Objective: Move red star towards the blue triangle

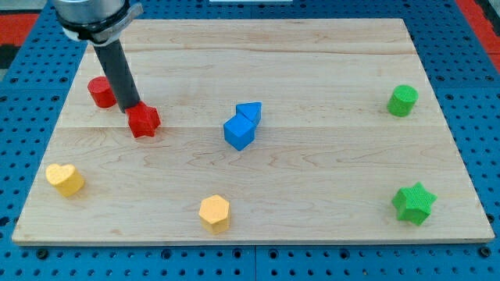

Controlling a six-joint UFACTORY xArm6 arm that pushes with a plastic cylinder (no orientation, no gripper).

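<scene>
Camera view shows my tip (134, 108) down on the board (328, 47), touching the red star (144, 121) at its upper-left side. As a bare rod it clasps nothing; it only leans against the star.

That star lies toward the board's left edge, nearer the top-left corner than the bottom-left. Just beside it, further left, is a red cylinder (100, 91), partly hidden behind the rod. The blue triangle (250, 111) lies near the board's middle, to the star's right, touching a blue cube (239, 132) just below it.

I judge the star a small, light, rigid block that will slide readily on smooth wood and will not deform. There is nothing to grip; the place to push is a notch between two points on its left side, opposite the triangle, so it does not spin away.

It has no real long axis, being about as wide as it is tall. One point seems to face the view's right, though the view is too coarse to be sure.
</scene>
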